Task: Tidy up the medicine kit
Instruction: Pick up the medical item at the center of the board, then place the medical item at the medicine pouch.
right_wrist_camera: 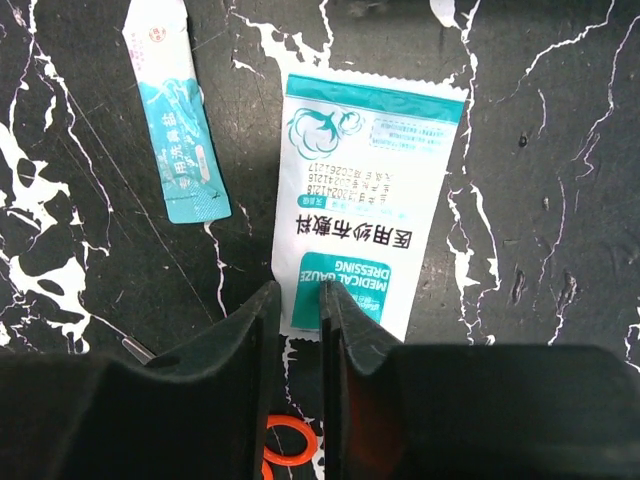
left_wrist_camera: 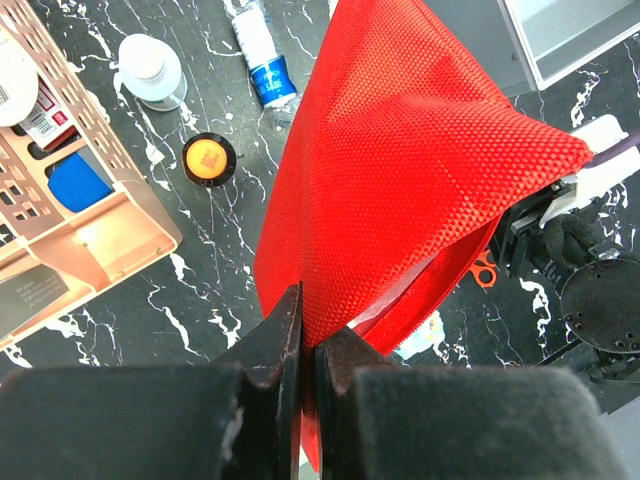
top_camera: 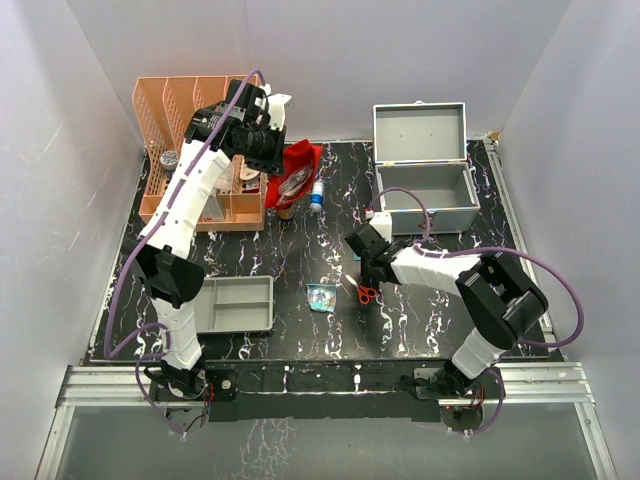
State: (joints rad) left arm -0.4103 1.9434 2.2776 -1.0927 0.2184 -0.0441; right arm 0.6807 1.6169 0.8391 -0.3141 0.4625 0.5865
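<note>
- Your left gripper (left_wrist_camera: 308,330) has its jaws pressed tight together on an edge of the red fabric pouch (left_wrist_camera: 400,170). It holds the pouch up off the bench (top_camera: 290,260), and the fabric hangs as a loose wedge.
- That high hold looks chosen to get the pouch clear of the loose items below it, a small blue-labelled bottle (left_wrist_camera: 265,60) and an orange-capped disc (left_wrist_camera: 208,160).
- The pinch takes in only a thin strip of cloth, so the pouch may swing or slip if you move quickly.
- Your right gripper (right_wrist_camera: 298,310) slants down at the near end of a white gauze dressing packet (right_wrist_camera: 370,180) lying flat on the bench. Its jaws stand a narrow slot apart, with the packet's teal band showing between them.
- You can tell from the wrist view that the packet is not pinched yet. A flat packet gives the jaws only its edge to catch, which likely explains the approach at the end instead of the middle.
- A teal sachet (right_wrist_camera: 178,150) lies just beside the packet, apart from it, and the orange scissors (top_camera: 367,294) sit close under the right wrist. Mind you don't drag either along.
- The medicine kit (top_camera: 445,218) stands at the back right of the bench with its lid up and its inside showing grey. It is ready to take items, and none can be seen in it.
- The packet lies nearer to you than the kit, so you'd judge a lift and a carry toward the back comes next.
</note>
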